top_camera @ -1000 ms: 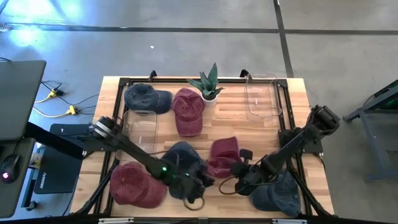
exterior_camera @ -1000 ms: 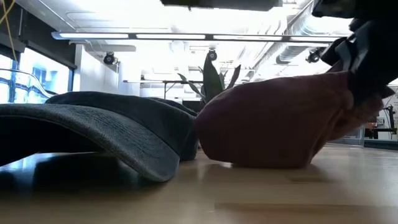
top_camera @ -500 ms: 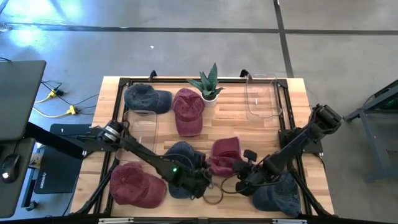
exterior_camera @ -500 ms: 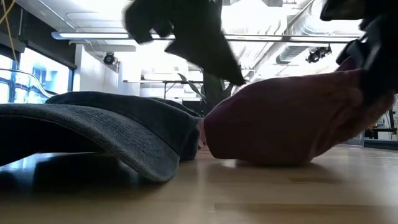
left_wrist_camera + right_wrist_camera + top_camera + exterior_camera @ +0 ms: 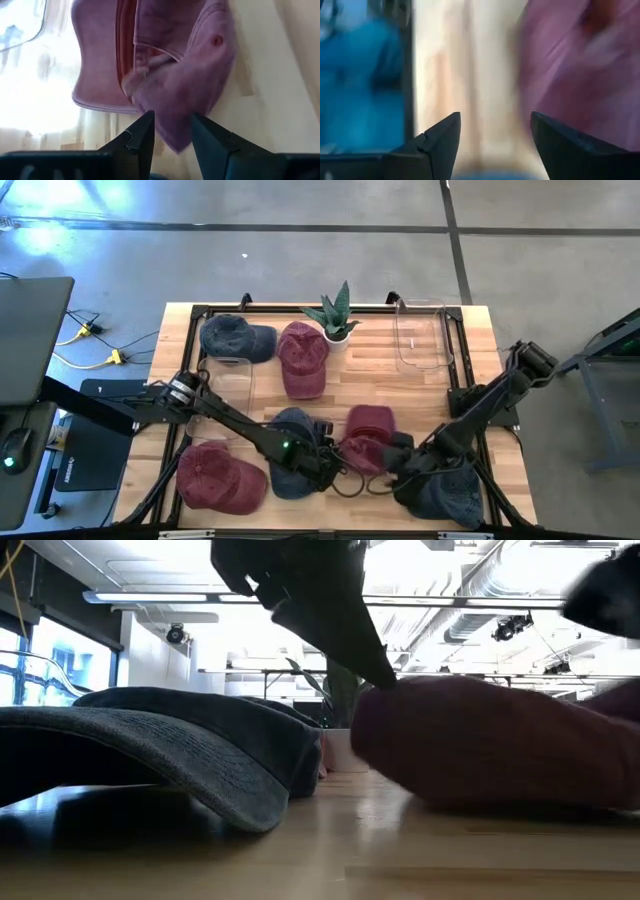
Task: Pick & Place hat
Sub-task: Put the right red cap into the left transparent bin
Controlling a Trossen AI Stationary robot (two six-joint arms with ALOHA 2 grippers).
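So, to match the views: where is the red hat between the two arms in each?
High: red hat, front centre, right of the blue hat.
Low: right half.
Left wrist: centre, ahead of the fingers.
Right wrist: blurred, on one edge.
Shared landmark: plant, behind it in low.

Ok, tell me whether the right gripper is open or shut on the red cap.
Open. The right gripper shows its fingers spread wide with bare wood between them; the red cap lies beside it, ungripped.

Three maroon caps [image 5: 366, 430], three denim-blue caps [image 5: 236, 337], a green striped plant [image 5: 333, 312], a pale wood tabletop [image 5: 420, 385].
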